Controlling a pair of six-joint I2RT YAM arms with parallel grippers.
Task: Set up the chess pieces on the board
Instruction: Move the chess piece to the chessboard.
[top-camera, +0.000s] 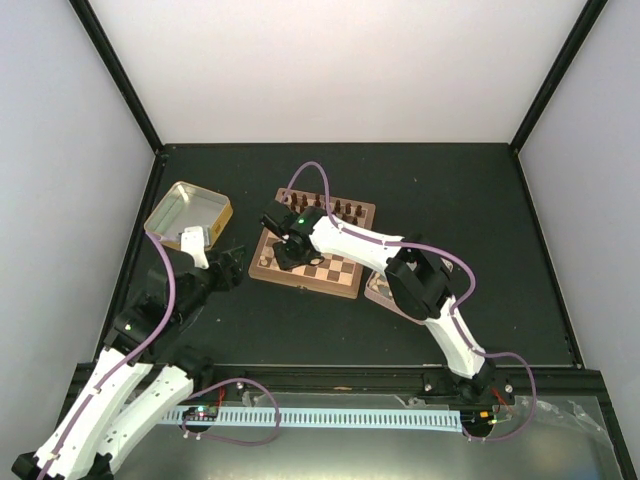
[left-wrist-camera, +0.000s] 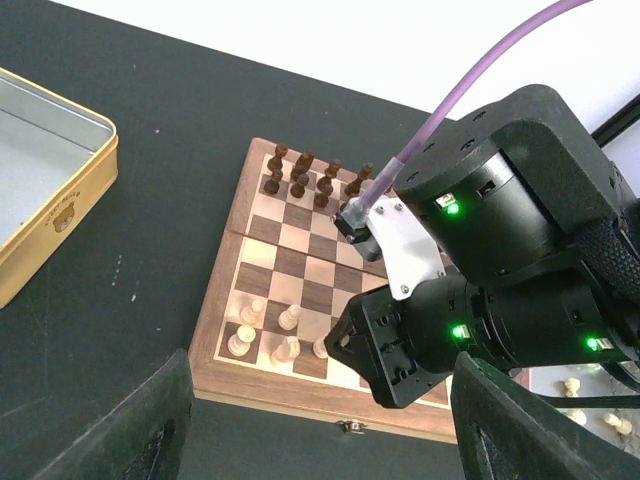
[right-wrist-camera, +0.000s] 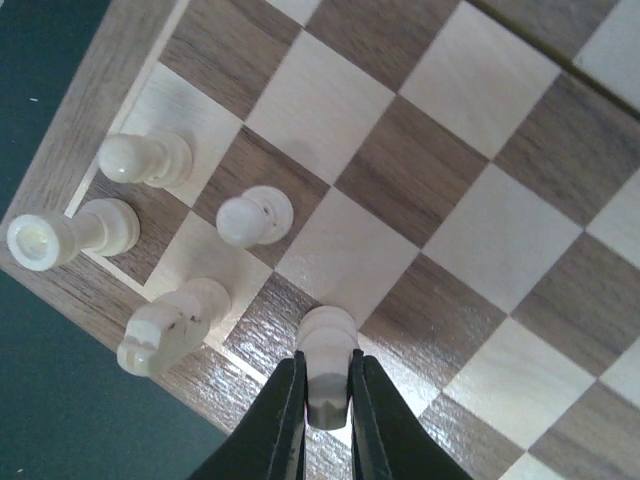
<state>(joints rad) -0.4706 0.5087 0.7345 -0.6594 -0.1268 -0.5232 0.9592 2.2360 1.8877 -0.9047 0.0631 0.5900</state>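
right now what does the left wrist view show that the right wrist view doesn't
Only the left wrist view: the shallow yellow-sided metal tin left of the board, the dark brown wooden chessmen in the far rows, and the right arm's black wrist housing with its purple cable. Only the right wrist view: the right hand with its fingers closed on one light tan wooden chessman at the board's edge row. Both: the square wooden chessboard and four other light tan wooden chessmen standing in its corner.
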